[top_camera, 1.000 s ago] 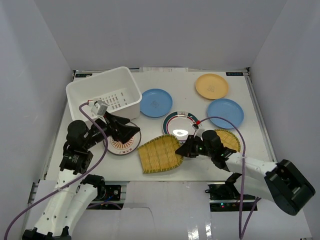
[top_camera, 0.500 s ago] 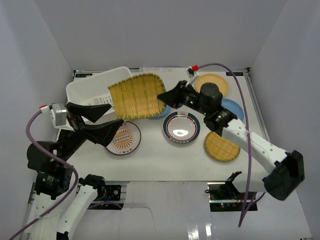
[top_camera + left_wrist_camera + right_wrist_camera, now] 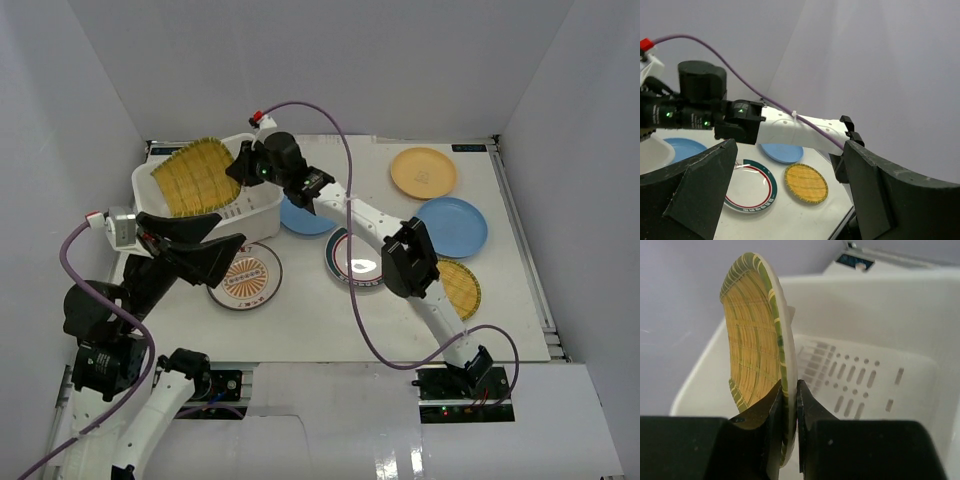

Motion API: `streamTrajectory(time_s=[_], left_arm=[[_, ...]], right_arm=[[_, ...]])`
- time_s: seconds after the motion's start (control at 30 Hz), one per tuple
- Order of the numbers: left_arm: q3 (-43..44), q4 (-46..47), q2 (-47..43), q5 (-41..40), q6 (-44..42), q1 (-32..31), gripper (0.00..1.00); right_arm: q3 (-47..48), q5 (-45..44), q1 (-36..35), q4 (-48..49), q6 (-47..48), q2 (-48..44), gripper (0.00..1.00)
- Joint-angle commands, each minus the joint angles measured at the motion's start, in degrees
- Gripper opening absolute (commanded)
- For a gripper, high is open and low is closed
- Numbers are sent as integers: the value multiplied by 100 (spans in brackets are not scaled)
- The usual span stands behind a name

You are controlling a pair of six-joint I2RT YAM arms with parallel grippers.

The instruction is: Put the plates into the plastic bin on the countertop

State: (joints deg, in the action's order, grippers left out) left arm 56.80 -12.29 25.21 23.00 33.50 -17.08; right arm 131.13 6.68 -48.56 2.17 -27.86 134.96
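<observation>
My right gripper (image 3: 243, 165) reaches far left over the white plastic bin (image 3: 258, 208). It is shut on the rim of a large yellow woven plate (image 3: 195, 178) and holds it on edge above the bin's inside. The right wrist view shows the pinch (image 3: 789, 390), the plate (image 3: 755, 350) and the slotted bin wall (image 3: 865, 385). My left gripper (image 3: 230, 252) is open and empty, raised above the white plate with orange pattern (image 3: 247, 280). On the countertop (image 3: 300, 320) lie a green-rimmed plate (image 3: 358, 258), a blue plate (image 3: 450, 225), an orange-tan plate (image 3: 423, 172) and a small woven plate (image 3: 458, 288).
A second blue plate (image 3: 300, 218) lies right of the bin, partly under my right arm. The left wrist view shows my right arm crossing above the green-rimmed plate (image 3: 752, 185), the small woven plate (image 3: 806, 182) and a blue plate (image 3: 782, 152). White walls enclose the table.
My right arm lifted the large woven plate from the table's front and carried it back and left over the bin. My left gripper rose off the patterned plate and stays open.
</observation>
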Motion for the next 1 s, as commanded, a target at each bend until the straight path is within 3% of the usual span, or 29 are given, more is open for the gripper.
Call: streamTrajectory(time_s=[0.0, 0.07, 0.13, 0.17, 0.27, 0.37, 0.47, 0.6, 0.63, 0.73, 0.77, 0.8, 0.87, 0.9, 0.93, 0.97], left_arm=[[-107, -221, 115, -173, 43, -58, 98], [-203, -238, 168, -156, 104, -58, 98], [-291, -308, 256, -156, 174, -58, 98], [-301, -335, 291, -156, 218, -58, 98], [-362, -440, 423, -130, 385, -58, 98], [-336, -633, 528, -164, 491, -58, 98], [-231, -906, 695, -235, 587, -58, 98], [-501, -732, 854, 62, 1088, -50, 98], [-633, -574, 889, 151, 1211, -58, 97], [-1222, 145, 1292, 783, 1756, -111, 87], [-1310, 261, 1476, 863, 1844, -224, 85], [-1398, 541, 1835, 777, 1914, -852, 82], [-1391, 614, 2275, -703, 1732, -1977, 82], [-1277, 597, 2974, -1345, 1609, -3158, 82], [-902, 588, 3442, -2221, 1451, -3587, 82], [-663, 588, 3960, -2508, 1441, -3940, 82]], right_arm=[[-34, -526, -189, 388, 140, 4, 10], [-131, -737, -295, 407, 262, 83, 13], [-123, -879, -365, 363, 333, 145, 24], [-149, -905, -426, 371, 368, 136, 36], [-245, -1098, -506, 424, 570, -100, 60], [-491, -1221, -497, 433, 667, -582, 72], [-1131, -1309, -418, 450, 825, -1406, 74], [-2843, -1669, -94, 607, 782, -2884, 70], [-3726, -1696, 3, 687, 712, -3253, 67], [-5467, -1644, 556, 889, 449, -4764, 43], [-5876, -1626, 871, 873, 430, -5551, 28], [-6271, -1617, 1048, 846, 413, -5951, 22], [-7280, -1643, 1513, 619, 491, -7159, 9], [-7529, -1687, 1655, 478, 553, -7515, 8], [-7723, -1687, 1900, 77, 649, -7867, 8], [-8030, -1670, 1998, -128, 720, -8471, 9]])
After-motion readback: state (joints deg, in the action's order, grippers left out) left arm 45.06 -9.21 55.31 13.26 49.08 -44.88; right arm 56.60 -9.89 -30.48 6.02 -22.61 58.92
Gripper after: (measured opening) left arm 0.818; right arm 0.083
